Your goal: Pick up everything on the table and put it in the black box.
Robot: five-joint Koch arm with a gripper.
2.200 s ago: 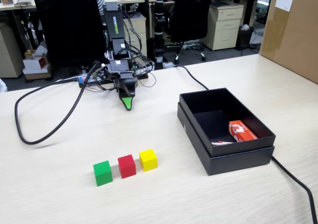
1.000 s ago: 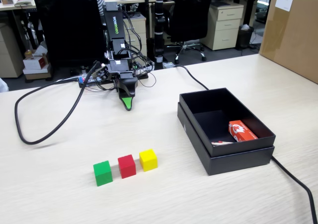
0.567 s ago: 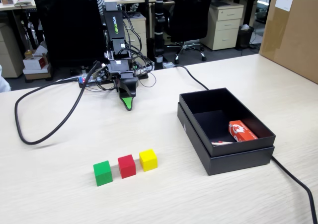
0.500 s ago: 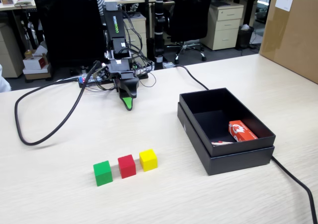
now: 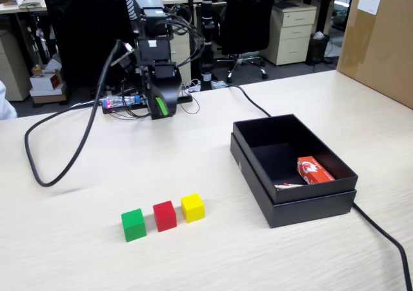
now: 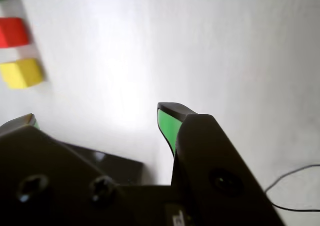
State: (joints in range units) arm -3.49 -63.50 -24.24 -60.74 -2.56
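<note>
Nearest in the fixed view, a green block (image 5: 133, 224), red block (image 5: 164, 215) and yellow block (image 5: 192, 208) sit in a row. Beyond, the black box (image 5: 258, 170) holds a red carton (image 5: 315, 170) and perhaps a pen (image 5: 290, 186). Farthest, the gripper (image 6: 97, 117) hangs wide open.

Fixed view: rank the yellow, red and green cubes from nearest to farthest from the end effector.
The end effector is at the table's back, empty.
1. yellow cube: right end of the row, nearest.
2. red cube: middle of the row.
3. green cube: left end, farthest forward.
Gaps are small, but the row slants away from the arm leftward.
</note>
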